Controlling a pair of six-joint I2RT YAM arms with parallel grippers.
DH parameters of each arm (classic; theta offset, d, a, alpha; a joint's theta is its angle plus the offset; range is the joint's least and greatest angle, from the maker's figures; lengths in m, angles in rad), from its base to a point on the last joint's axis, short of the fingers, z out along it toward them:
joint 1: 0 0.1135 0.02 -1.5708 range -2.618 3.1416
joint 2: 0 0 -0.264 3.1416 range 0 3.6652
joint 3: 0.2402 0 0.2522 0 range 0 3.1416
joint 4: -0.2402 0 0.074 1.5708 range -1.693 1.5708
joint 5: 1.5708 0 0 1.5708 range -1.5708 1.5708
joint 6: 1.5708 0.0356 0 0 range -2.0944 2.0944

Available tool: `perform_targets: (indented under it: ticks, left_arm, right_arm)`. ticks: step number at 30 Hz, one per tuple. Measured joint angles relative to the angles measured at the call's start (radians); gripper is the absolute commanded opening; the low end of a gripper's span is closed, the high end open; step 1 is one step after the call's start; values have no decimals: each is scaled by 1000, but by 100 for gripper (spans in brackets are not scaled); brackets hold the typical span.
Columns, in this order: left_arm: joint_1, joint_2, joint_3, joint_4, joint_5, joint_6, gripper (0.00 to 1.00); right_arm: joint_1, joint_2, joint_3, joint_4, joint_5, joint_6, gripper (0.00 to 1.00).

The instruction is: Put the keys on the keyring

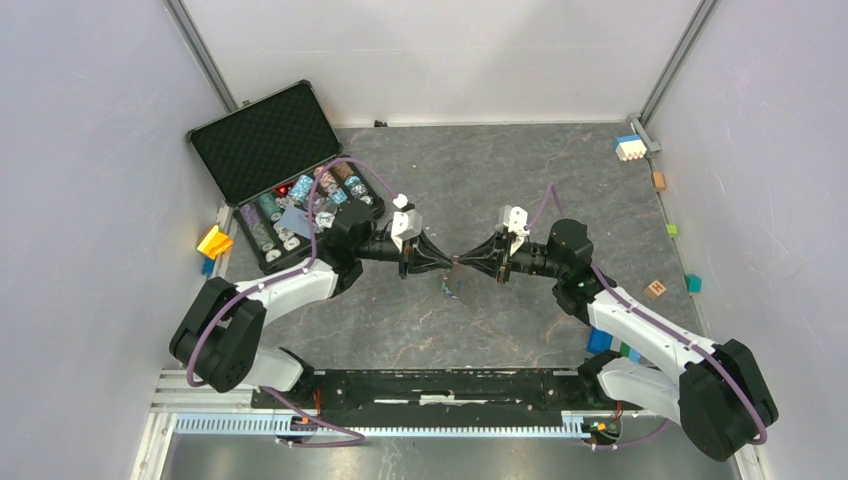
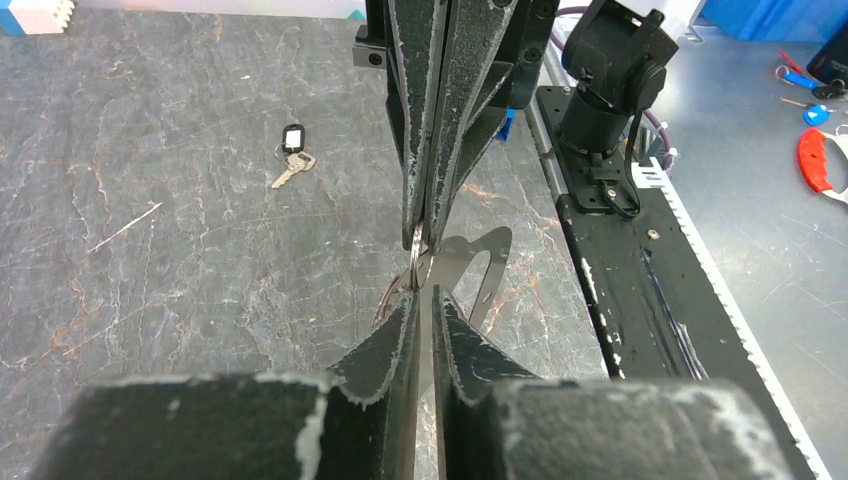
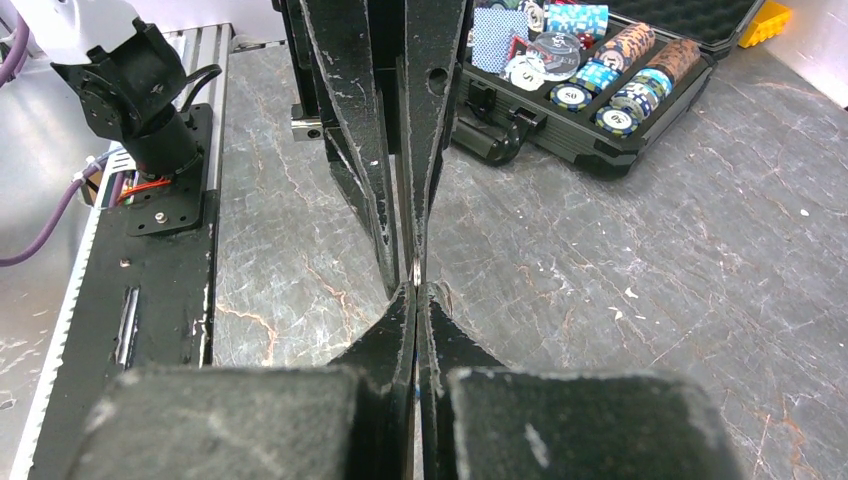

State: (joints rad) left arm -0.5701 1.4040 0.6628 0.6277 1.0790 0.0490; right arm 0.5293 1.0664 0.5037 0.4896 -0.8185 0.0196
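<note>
My two grippers meet tip to tip above the middle of the table, the left gripper (image 1: 447,262) facing the right gripper (image 1: 466,262). In the left wrist view the right gripper (image 2: 425,238) is shut on the keyring (image 2: 462,252), whose dark-grey loop sticks out to the right of its tips. A small metal ring (image 2: 416,258) hangs at those tips. The left gripper (image 2: 424,290) has its tips right at this ring, with a narrow gap between the jaws and table showing through. One key with a black tag (image 2: 292,150) lies on the table further off. The other keys are at the right edge of the left wrist view.
An open black case of poker chips (image 1: 270,150) stands at the back left, also seen as the case (image 3: 590,150) in the right wrist view. Toy blocks lie around: yellow (image 1: 214,241), white and blue (image 1: 629,147), orange (image 1: 655,289). The black base rail (image 1: 440,385) runs along the near edge.
</note>
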Motion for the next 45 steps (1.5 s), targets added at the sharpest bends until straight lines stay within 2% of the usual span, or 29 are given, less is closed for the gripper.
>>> perform_targets:
  ticks: [4, 7, 13, 19, 22, 31, 45]
  left_arm:
    - [-3, 0, 5, -14, 1, 16, 25]
    - [-4, 0, 8, -22, 1, 20, 27]
    - [-4, 0, 10, -24, 1, 19, 27]
    - [-3, 3, 10, -2, 2, 3, 18]
    - [2, 3, 10, -2, 15, 6, 18]
    - [6, -32, 50, -213, 32, 202, 29]
    - [0, -9, 69, -204, 31, 221, 33]
  right_arm:
    - [0, 0, 0, -3, 0, -1, 0]
    - [0, 0, 0, -5, 0, -2, 0]
    - [0, 0, 0, -5, 0, -18, 0]
    - [0, -4, 0, -5, 0, -36, 0]
    - [0, -9, 0, -8, 0, -47, 0]
    - [1, -9, 0, -70, 10, -74, 0]
    - [1, -5, 0, -89, 9, -78, 0]
